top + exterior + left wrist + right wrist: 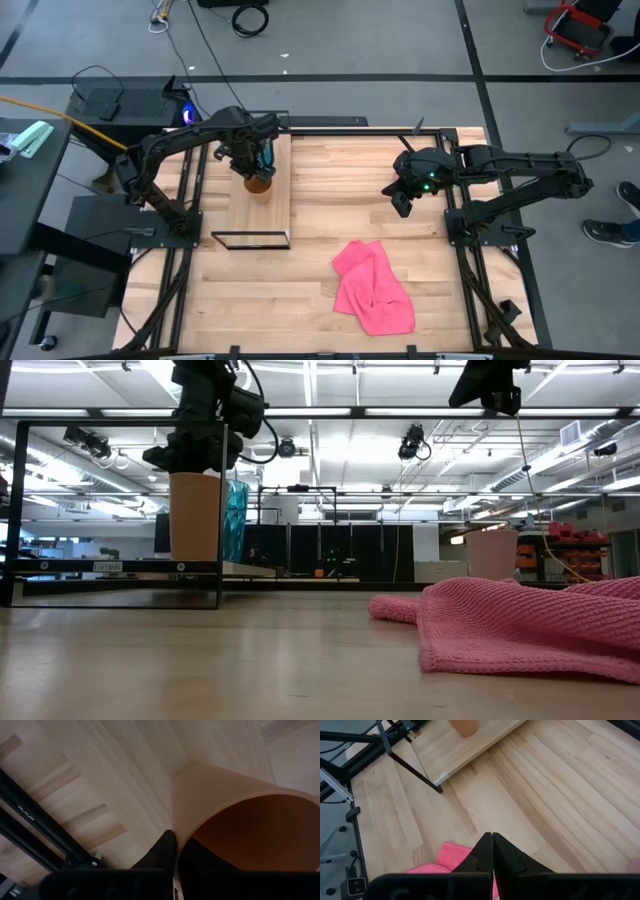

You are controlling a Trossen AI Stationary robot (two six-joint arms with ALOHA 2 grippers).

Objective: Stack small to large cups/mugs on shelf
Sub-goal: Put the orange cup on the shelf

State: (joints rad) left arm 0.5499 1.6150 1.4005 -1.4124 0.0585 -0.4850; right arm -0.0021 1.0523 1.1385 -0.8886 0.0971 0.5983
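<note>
Left of centre in the high view, the left tool point(256, 172) grips the rim of the orange cup point(259, 186) standing on the shelf point(250, 215) beside the teal cup point(236, 520), while the right tool point(399, 199), fingers pressed together and empty, hovers right of centre above the worktop point(330, 200), the pink cup point(491, 555) showing far right in the low view.

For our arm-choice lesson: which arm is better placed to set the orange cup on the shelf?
Left: its gripper grips the orange cup over the shelf; the right gripper hangs far off.
</note>
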